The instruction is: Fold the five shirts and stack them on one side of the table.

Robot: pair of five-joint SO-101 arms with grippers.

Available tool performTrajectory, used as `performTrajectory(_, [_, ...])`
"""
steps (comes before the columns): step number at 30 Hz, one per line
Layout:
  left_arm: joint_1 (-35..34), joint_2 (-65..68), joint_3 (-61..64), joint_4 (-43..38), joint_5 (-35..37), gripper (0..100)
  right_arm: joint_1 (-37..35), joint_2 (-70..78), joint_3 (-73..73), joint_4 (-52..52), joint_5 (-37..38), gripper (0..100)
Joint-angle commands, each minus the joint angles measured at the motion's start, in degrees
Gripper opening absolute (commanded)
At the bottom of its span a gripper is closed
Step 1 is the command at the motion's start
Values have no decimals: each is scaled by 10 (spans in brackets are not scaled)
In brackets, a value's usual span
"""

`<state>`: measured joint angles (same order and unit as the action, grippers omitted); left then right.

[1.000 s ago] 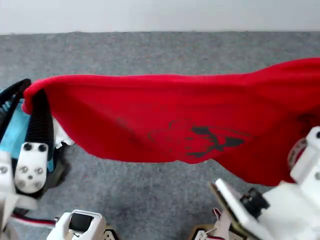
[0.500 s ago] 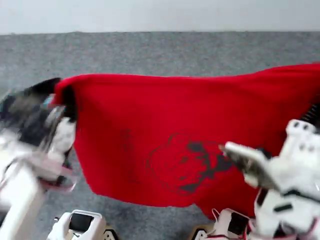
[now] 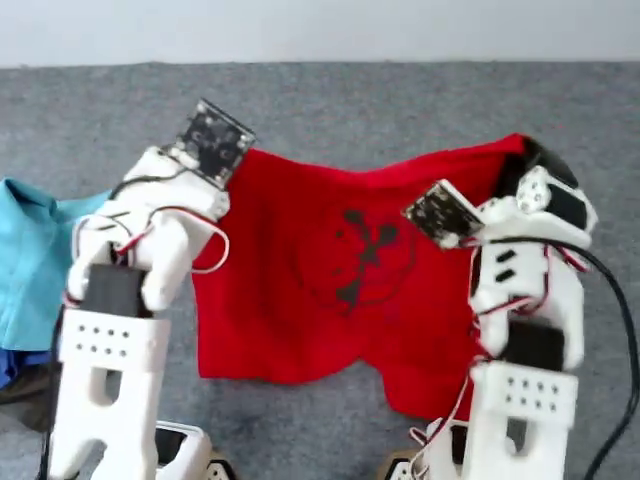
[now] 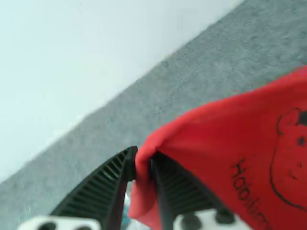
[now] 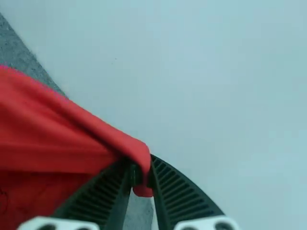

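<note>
A red shirt (image 3: pixel 300 300) with a dark printed figure hangs between my two arms over the grey table (image 3: pixel 380 100), its lower hem near the front. In the left wrist view my left gripper (image 4: pixel 142 160) is shut on a bunched upper corner of the red shirt (image 4: pixel 230 139). My right gripper (image 5: pixel 140 173) is shut on the other upper corner of the red shirt (image 5: pixel 57 129), which drapes away from its black fingers (image 5: pixel 177 189). From above, the right gripper (image 3: pixel 528 165) holds the shirt's top right corner, and the left arm's wrist board (image 3: pixel 215 140) covers the top left corner.
A teal shirt (image 3: pixel 30 260) lies at the table's left edge, with a dark blue cloth (image 3: pixel 10 365) just in front of it. Both arm bases (image 3: pixel 150 450) stand at the front edge. A white wall (image 3: pixel 320 30) bounds the far side.
Both arms have swung inward and down, bringing the shirt's corners closer together. The shirt, stretched wide before, now hangs narrower with its print turned.
</note>
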<state>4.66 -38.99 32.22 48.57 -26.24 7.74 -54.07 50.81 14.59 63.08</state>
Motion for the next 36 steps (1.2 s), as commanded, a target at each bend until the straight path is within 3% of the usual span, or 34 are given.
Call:
performTrajectory(1, [-6,-1,51,-138,-35,13,-5,64,-1,-120,6,9])
performTrajectory(6, [-12,51,76,-273,-70,13,-14,178,-1,-286,6,9])
performTrajectory(10, [-28,152,25,-309,-80,13,-20,261,-27,-357,7,9])
performTrajectory(21, [-44,386,-199,-308,-81,13,-16,475,-254,-362,4,9])
performTrajectory(31, [-40,481,-292,-305,-82,13,-19,564,-336,-361,4,9])
performTrajectory(36, [-40,481,-292,-198,-82,13,-16,551,-322,-295,4,9])
